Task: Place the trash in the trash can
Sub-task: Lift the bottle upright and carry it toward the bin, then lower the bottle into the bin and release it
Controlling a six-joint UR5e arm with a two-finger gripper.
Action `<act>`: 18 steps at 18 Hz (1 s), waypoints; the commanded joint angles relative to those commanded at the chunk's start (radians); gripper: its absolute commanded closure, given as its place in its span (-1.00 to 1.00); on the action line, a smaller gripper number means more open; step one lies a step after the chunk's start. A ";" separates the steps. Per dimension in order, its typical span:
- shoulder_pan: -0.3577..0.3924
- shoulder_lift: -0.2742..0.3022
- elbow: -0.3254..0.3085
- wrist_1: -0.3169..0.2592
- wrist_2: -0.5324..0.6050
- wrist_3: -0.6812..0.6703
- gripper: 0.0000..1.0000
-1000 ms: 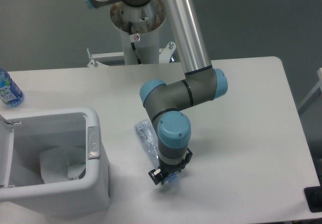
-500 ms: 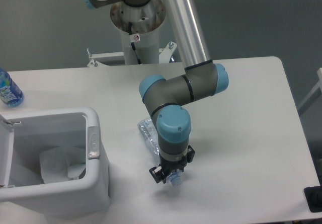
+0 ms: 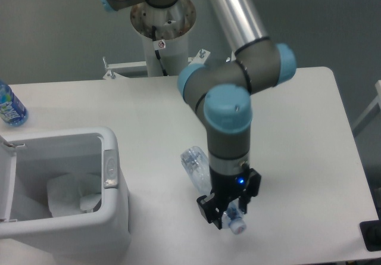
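Down at about 6 o'clock on the table, my gripper is pointing down at a tilt with its fingers closed around the neck end of the clear plastic bottle. So it's clenched on the bottle, pretty clearly. The pale blue cap pokes out just below the fingers, toward 5 o'clock from the tool, and the rest of the bottle's body runs up and away toward 10 o'clock, tilted, with the fat end sticking out to the left of the wrist. I honestly can't tell whether the bottle touches the tabletop anywhere.

Going outward from there: the arm's blue-capped joints stack up above the gripper toward 12 o'clock, with the silver tube heading off the top edge.

Over at 9 o'clock from the gripper, well apart from it, sits the white trash can, with its grey tab on the near rim. Inside it I can see the whitish see-through wrapper lying at the bottom.

Way off at the left edge, around 10 o'clock, there's a blue bottle with a printed label, only partly in view.
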 joint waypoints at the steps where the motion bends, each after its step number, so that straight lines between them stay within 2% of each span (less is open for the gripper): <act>1: -0.003 0.018 0.011 0.026 -0.017 0.002 -0.23; 4: -0.032 0.074 0.028 0.075 -0.034 0.002 -0.23; 8: -0.104 0.114 0.057 0.078 -0.036 0.014 -0.23; 12: -0.204 0.118 0.045 0.080 -0.031 0.054 -0.23; 18: -0.284 0.118 0.054 0.082 -0.032 0.069 -0.24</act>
